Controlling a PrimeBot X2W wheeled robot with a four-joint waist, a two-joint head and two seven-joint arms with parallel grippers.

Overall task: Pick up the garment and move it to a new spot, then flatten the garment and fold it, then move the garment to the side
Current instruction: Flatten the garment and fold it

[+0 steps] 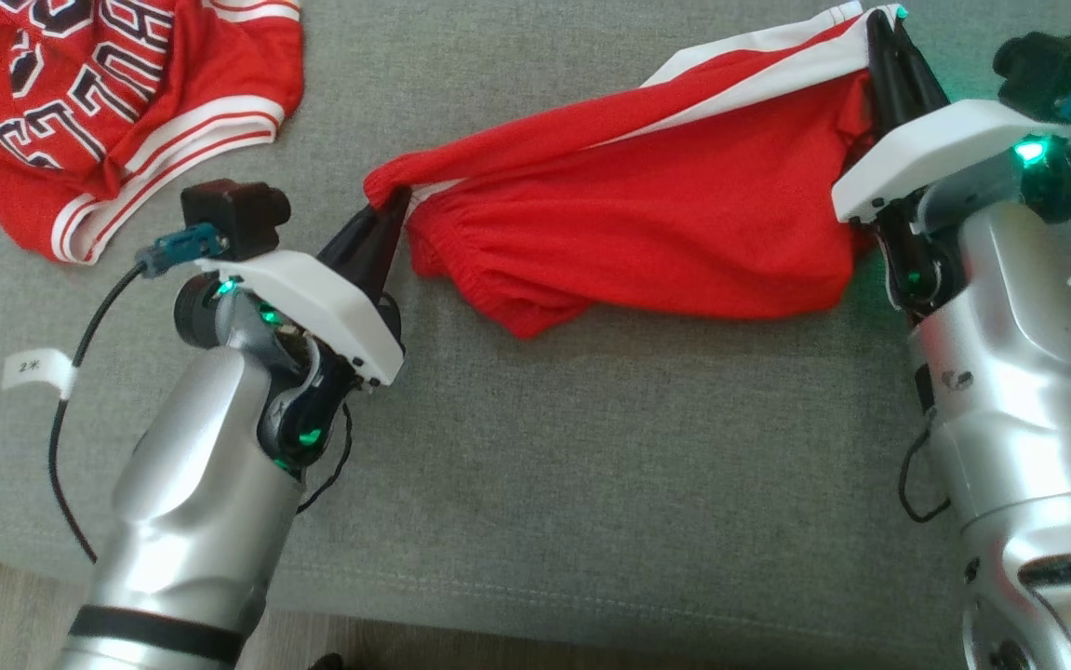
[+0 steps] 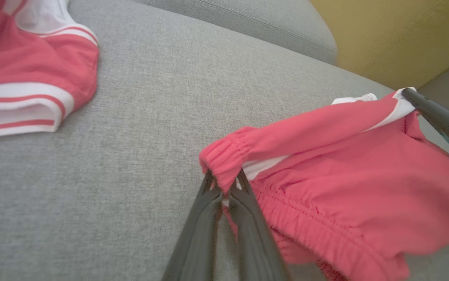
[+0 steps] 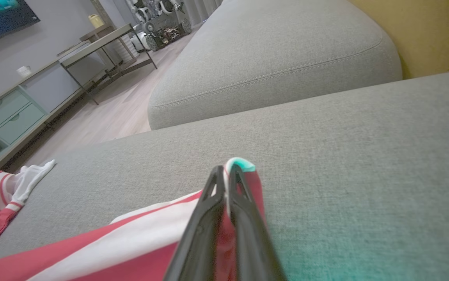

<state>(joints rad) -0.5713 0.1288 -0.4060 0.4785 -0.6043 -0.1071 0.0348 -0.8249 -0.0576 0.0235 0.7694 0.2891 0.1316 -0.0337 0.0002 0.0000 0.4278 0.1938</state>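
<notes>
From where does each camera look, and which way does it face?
Head: above the grey sofa, looking down; both forearms, left tool and right tool shut on red shorts.
Left wrist: behind its own fingers, facing along the shorts to the right tool.
Right wrist: behind its own fingers, facing across the sofa toward the room.
Shared: the jersey.

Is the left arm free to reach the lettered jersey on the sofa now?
Probably not. Bare sofa lies between it and the jersey, so the way looks free, but the left jaws are shut on the waistband of the red shorts, the right jaws on their other end. It must let go first.
</notes>
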